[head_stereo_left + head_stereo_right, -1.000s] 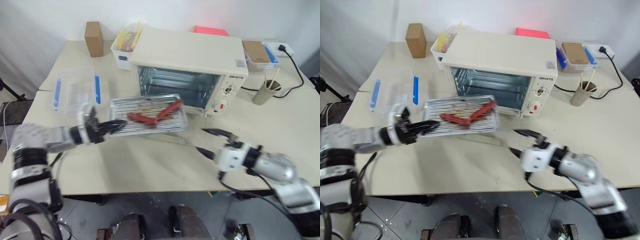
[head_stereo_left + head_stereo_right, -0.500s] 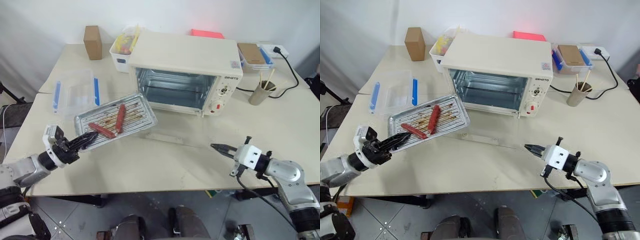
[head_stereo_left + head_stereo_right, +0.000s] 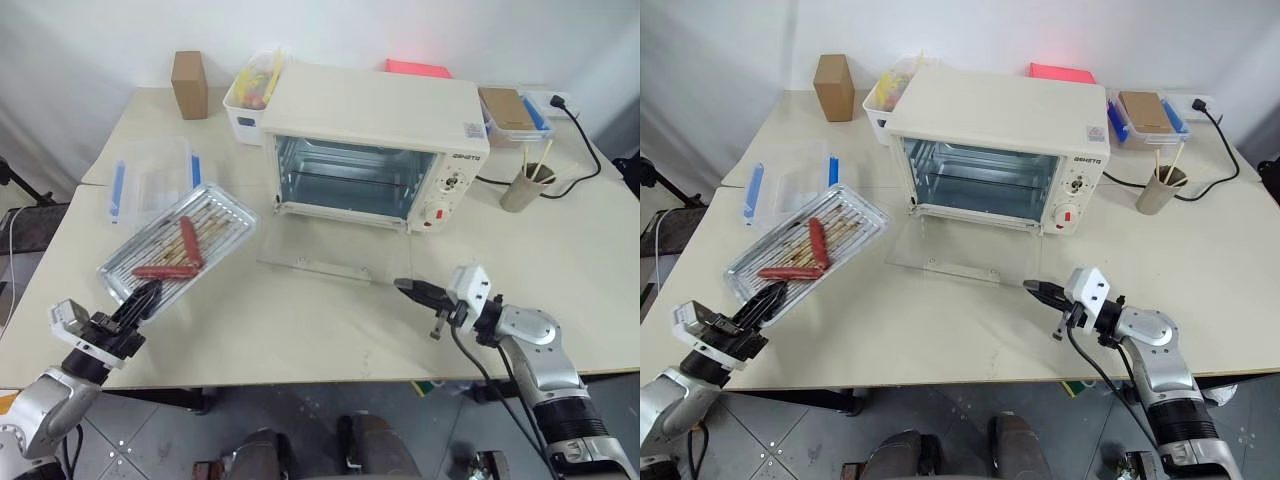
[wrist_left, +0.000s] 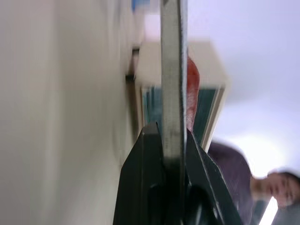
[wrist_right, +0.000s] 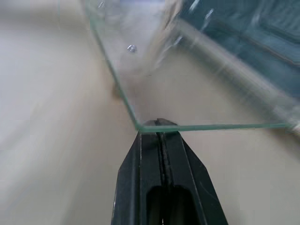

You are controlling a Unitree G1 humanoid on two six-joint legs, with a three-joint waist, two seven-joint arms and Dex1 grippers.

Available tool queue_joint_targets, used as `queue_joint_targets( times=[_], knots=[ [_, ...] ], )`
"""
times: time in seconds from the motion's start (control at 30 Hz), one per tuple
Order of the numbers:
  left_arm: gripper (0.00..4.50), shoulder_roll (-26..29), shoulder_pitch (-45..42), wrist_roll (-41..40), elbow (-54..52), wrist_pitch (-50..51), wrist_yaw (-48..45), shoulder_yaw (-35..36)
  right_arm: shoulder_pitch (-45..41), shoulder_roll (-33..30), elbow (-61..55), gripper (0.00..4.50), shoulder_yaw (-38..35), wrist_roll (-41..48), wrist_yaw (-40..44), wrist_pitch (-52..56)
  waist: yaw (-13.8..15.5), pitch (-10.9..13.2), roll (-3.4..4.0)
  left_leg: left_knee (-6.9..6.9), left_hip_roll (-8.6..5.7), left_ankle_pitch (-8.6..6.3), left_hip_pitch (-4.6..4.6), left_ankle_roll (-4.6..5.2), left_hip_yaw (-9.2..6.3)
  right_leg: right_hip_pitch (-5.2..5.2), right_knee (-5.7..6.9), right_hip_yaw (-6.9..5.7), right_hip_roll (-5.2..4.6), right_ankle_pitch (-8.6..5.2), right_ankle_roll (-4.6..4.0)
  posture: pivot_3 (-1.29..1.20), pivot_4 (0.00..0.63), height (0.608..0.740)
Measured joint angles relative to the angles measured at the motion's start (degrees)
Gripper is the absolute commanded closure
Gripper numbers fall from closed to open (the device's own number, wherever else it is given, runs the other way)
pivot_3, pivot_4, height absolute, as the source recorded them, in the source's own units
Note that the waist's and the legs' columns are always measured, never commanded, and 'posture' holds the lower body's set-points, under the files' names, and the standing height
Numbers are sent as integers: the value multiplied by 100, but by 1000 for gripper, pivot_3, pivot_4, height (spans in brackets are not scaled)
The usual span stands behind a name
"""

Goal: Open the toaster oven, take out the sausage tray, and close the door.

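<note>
The cream-white toaster oven [image 3: 370, 105] stands at the back middle of the table. Its glass door [image 3: 330, 250] is swung down flat in front of the empty cavity. At the front left, the silver sausage tray [image 3: 215, 215] hangs tilted above the table with two red sausages [image 3: 187, 243] on it. My left gripper [image 3: 140, 305] is shut on the tray's near rim, which is edge-on between the fingers [image 4: 150, 159] in the left wrist view. My right gripper [image 3: 405, 288] is shut, with its tip at the door's near right corner [image 5: 140, 125].
A clear box with blue latches [image 3: 152, 178] sits just behind the tray. At the back are a brown box [image 3: 188, 84], a white bin [image 3: 252, 95] and a lidded container [image 3: 515, 108]. A cup of sticks [image 3: 527, 185] and a black cable [image 3: 590, 150] lie to the oven's right.
My left arm has drawn the tray away from the oven, to the left and toward the table's near edge. My right gripper has gone from open to shut and moved down to the door's corner.
</note>
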Motion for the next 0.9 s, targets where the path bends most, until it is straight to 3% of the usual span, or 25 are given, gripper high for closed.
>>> queue_joint_targets(
  times=[0.3,0.33,0.4,0.57,0.8,0.83,0.9],
  knots=[
    [4500,-113,171,-4,-377,-107,74,-7,-170,125,-995,4483,-738,1235,-433,1137,11,0,-1,-3,1,0,-2,0,0,4,-13,0,6,0,0,0,150,740],
    [4500,-104,181,-4,-377,-83,64,-20,-249,128,-1071,4319,-811,1452,-520,1375,6,0,-1,-3,1,0,-3,0,0,3,-13,0,6,0,-1,0,150,740],
    [4500,-89,182,-4,-378,-18,35,-35,-399,118,-1243,3961,-993,1847,-608,1752,13,0,-1,-5,1,0,-4,1,-2,3,-15,-1,6,0,-1,0,150,740],
    [4500,52,166,-4,-366,156,-13,-251,-331,-219,-1535,2473,-1223,2189,-427,2177,77,-1,-1,-12,0,-4,-11,7,-4,4,-33,-4,6,0,0,0,150,740],
    [4500,713,-9,-3,-117,660,-409,-1047,966,-784,-2123,287,-1478,2064,254,2274,128,-1,-2,-14,1,-8,-11,14,-9,15,-50,-10,6,2,3,0,150,740],
    [4500,823,-153,-4,-26,718,-466,-1256,1255,-820,-2227,43,-1608,2045,335,2226,130,-1,-2,-15,1,-8,-11,13,-11,15,-50,-11,6,2,3,0,150,740],
    [4500,1098,-403,-5,195,891,-579,-1665,1796,-871,-2380,14,-1759,1923,494,2108,158,-1,-1,-15,-1,-7,-9,12,-26,29,-65,-23,8,2,3,0,150,740]
  ],
)
